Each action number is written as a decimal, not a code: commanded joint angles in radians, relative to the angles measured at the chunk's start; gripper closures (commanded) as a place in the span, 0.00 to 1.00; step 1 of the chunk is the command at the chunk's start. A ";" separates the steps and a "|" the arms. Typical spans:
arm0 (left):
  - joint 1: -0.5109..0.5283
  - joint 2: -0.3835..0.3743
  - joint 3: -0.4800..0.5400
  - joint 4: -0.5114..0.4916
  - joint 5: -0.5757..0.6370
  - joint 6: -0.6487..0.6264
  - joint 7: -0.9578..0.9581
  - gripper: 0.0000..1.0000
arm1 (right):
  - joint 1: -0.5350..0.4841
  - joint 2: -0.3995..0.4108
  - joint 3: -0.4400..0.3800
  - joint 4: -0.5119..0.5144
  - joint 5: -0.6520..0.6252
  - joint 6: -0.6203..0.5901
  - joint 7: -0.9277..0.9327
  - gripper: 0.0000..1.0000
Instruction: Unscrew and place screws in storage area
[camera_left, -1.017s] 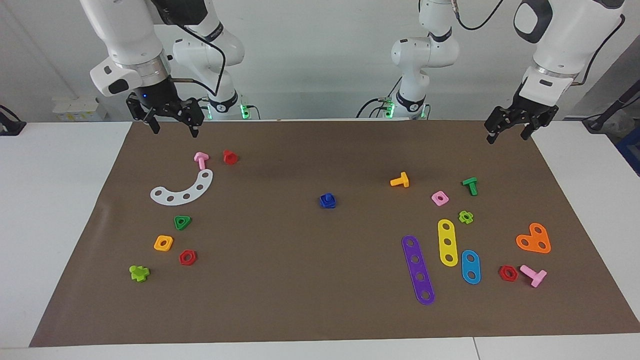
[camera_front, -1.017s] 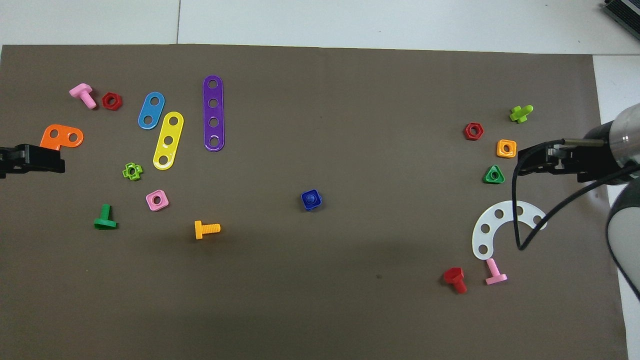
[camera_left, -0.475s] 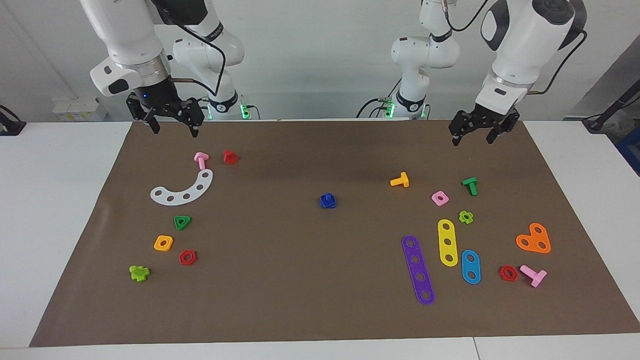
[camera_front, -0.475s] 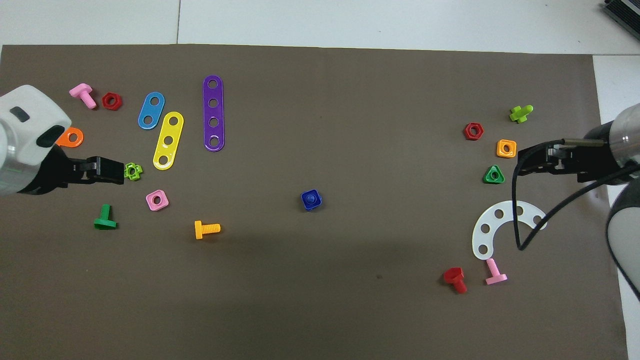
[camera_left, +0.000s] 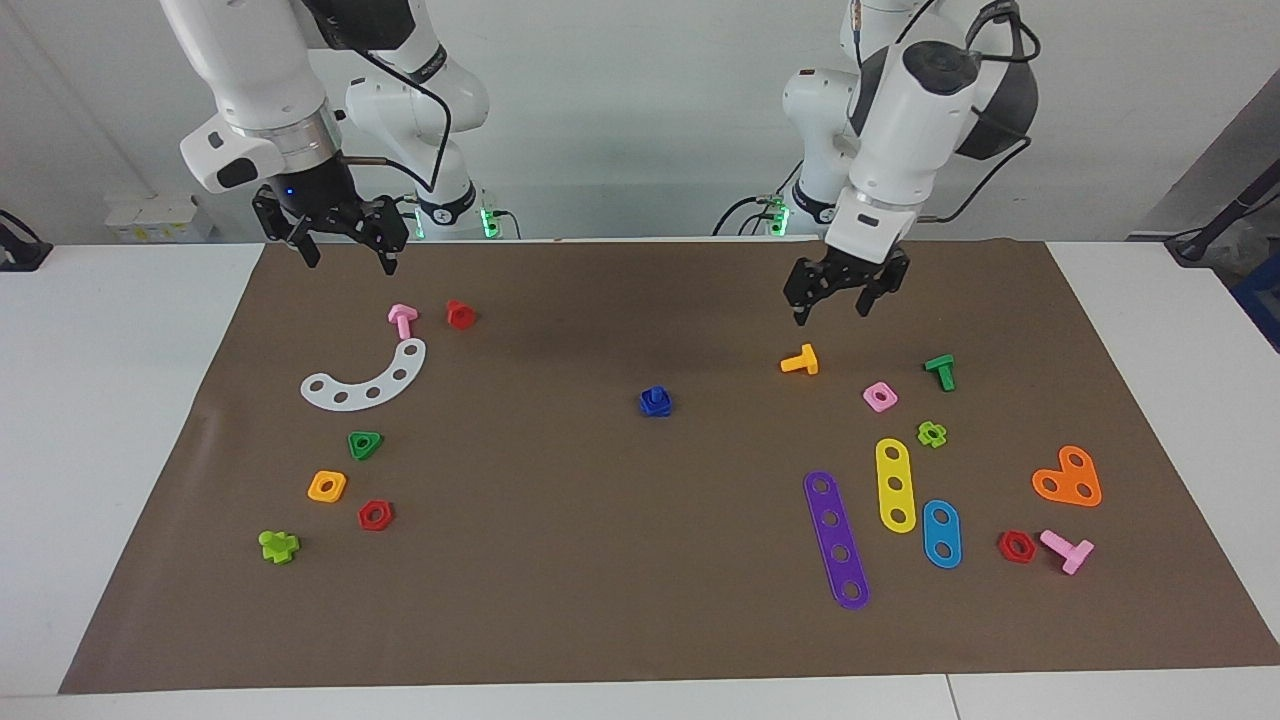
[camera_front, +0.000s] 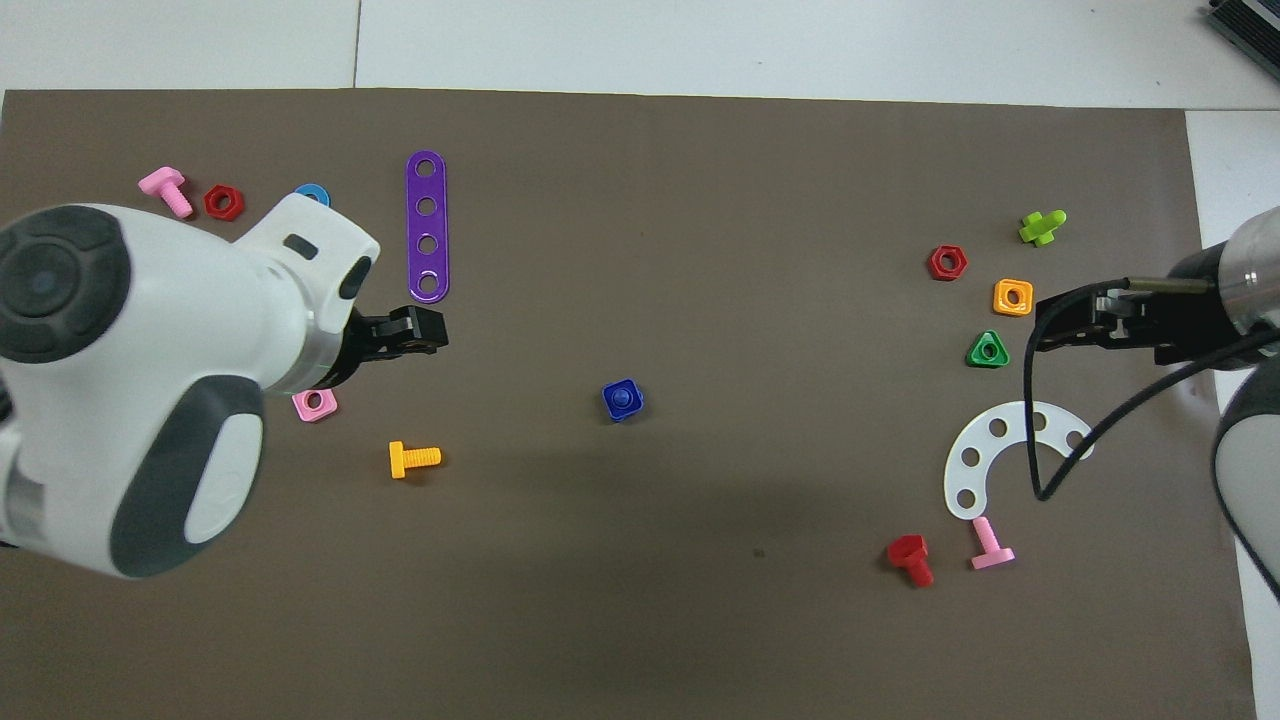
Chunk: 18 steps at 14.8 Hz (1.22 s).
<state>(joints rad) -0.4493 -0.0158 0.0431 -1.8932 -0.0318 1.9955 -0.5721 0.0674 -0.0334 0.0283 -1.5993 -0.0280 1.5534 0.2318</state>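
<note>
The dark-blue bolt (camera_left: 655, 401) stands screwed into a dark-blue square nut in the middle of the brown mat; it also shows in the overhead view (camera_front: 622, 399). My left gripper (camera_left: 832, 310) is open and empty, up in the air over the mat by the orange bolt (camera_left: 800, 360), toward the left arm's end from the blue bolt; in the overhead view the left gripper (camera_front: 425, 335) points toward the blue bolt. My right gripper (camera_left: 348, 264) is open and empty, waiting above the green triangle nut at the right arm's end.
Several loose toy parts lie at both ends of the mat: a purple strip (camera_left: 837, 540), a yellow strip (camera_left: 895, 485), a pink square nut (camera_left: 879, 397), a white arc (camera_left: 367, 380), a red bolt (camera_left: 460, 314), a green triangle nut (camera_left: 365, 445).
My left arm has swung in from its end of the table toward the middle and come lower. The right arm and the blue bolt have not moved.
</note>
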 joint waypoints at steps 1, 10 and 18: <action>-0.092 0.109 0.018 0.003 -0.016 0.164 -0.148 0.02 | -0.014 -0.016 0.010 -0.008 0.003 -0.003 0.011 0.00; -0.268 0.350 0.024 0.035 -0.053 0.345 -0.262 0.08 | -0.014 -0.016 0.010 -0.008 0.003 -0.001 0.011 0.00; -0.321 0.404 0.024 0.034 -0.051 0.342 -0.273 0.25 | -0.014 -0.016 0.010 -0.008 0.003 -0.001 0.011 0.00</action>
<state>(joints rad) -0.7453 0.3759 0.0459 -1.8769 -0.0676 2.3389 -0.8408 0.0674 -0.0334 0.0283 -1.5993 -0.0280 1.5534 0.2318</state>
